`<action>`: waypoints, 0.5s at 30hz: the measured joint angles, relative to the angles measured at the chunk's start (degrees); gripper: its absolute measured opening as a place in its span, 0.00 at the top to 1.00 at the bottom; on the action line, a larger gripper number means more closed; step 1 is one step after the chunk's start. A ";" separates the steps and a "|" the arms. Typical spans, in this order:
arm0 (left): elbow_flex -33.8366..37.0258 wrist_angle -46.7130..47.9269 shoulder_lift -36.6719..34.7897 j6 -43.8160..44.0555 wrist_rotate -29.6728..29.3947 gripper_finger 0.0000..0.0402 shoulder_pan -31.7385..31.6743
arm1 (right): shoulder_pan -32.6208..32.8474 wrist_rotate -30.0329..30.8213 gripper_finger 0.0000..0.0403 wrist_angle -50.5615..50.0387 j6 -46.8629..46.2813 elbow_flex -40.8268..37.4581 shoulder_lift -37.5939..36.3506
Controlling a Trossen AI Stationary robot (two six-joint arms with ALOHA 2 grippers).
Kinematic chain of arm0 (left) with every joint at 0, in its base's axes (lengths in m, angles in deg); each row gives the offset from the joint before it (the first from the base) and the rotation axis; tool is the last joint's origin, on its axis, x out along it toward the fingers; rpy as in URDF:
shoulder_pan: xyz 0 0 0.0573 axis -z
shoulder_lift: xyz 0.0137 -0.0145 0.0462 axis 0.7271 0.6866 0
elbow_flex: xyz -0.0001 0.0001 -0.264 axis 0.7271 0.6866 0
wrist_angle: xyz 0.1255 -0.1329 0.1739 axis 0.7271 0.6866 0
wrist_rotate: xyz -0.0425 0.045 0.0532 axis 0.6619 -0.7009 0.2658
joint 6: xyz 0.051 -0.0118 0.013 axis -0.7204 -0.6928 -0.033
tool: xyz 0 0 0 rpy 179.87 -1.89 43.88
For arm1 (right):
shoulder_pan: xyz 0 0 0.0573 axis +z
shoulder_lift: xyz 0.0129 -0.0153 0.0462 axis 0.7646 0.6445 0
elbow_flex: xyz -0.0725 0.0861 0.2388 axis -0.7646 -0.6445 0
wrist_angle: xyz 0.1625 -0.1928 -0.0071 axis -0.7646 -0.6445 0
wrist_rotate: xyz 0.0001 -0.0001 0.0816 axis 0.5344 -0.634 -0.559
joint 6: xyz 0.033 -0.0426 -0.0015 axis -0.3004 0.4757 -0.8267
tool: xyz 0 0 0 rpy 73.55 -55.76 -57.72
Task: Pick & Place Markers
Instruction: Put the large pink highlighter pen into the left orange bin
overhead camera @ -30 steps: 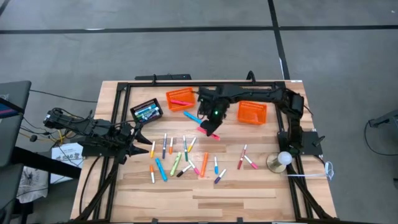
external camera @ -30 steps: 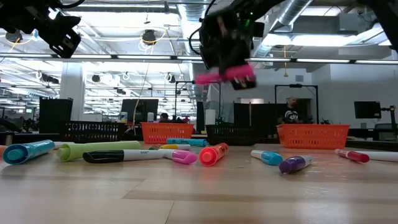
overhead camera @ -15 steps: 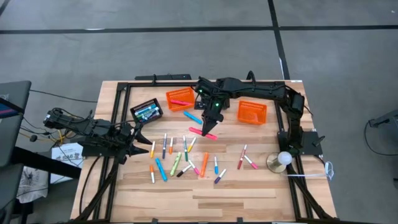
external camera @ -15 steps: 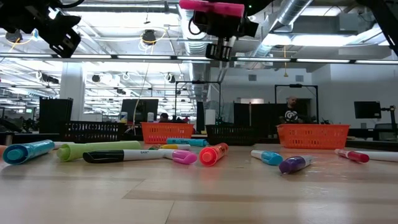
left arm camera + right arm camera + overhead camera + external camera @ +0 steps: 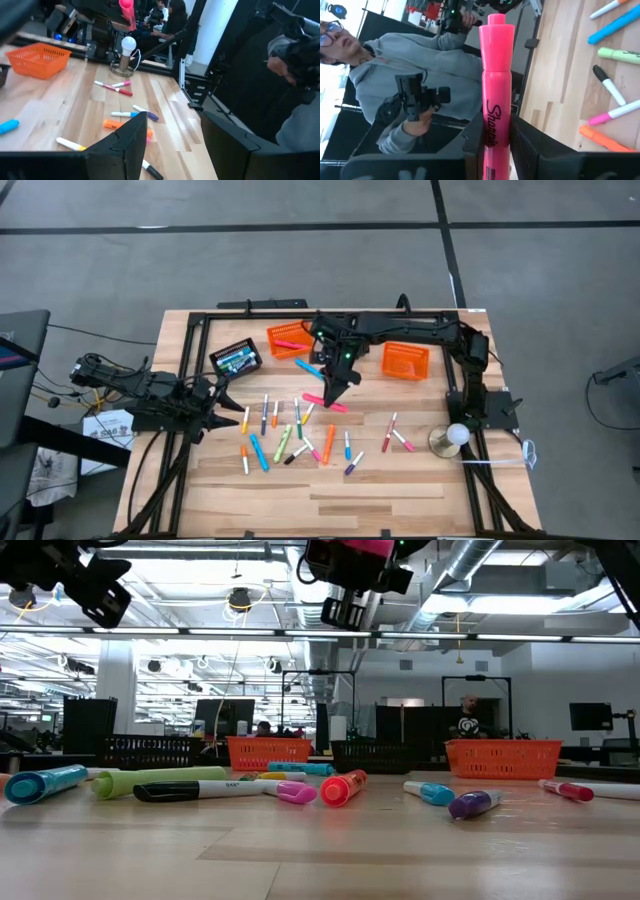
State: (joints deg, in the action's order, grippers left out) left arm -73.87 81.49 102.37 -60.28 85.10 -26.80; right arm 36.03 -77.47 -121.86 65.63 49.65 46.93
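high: straight down | low: tabletop level | wrists: forward | shared: markers [image 5: 297, 432]

Bright, even overhead light; low view's foreground tabletop blurred.

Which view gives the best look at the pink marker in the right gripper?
Right wrist view: the pink marker fills the frame, clamped between the right gripper fingers, label readable. High view shows it small above the table. Low view catches only an edge at the top. Left wrist view shows its tip far off.
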 joint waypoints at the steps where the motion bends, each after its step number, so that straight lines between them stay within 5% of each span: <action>1: 0.00 -0.19 0.00 -0.78 0.00 0.54 0.00 | 0.00 0.19 0.85 0.00 0.24 0.00 0.00; 7: 0.00 -1.61 0.00 -5.47 0.00 0.54 0.00 | 0.27 2.78 0.85 1.24 1.94 0.00 0.00; 15: 0.00 -2.37 -0.02 -5.75 0.00 0.54 0.02 | 0.32 13.85 0.85 8.69 1.91 0.00 0.02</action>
State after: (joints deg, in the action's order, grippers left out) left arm -73.87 79.13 102.35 -66.03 85.10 -26.79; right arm 36.35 -63.63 -113.17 67.54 49.65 46.96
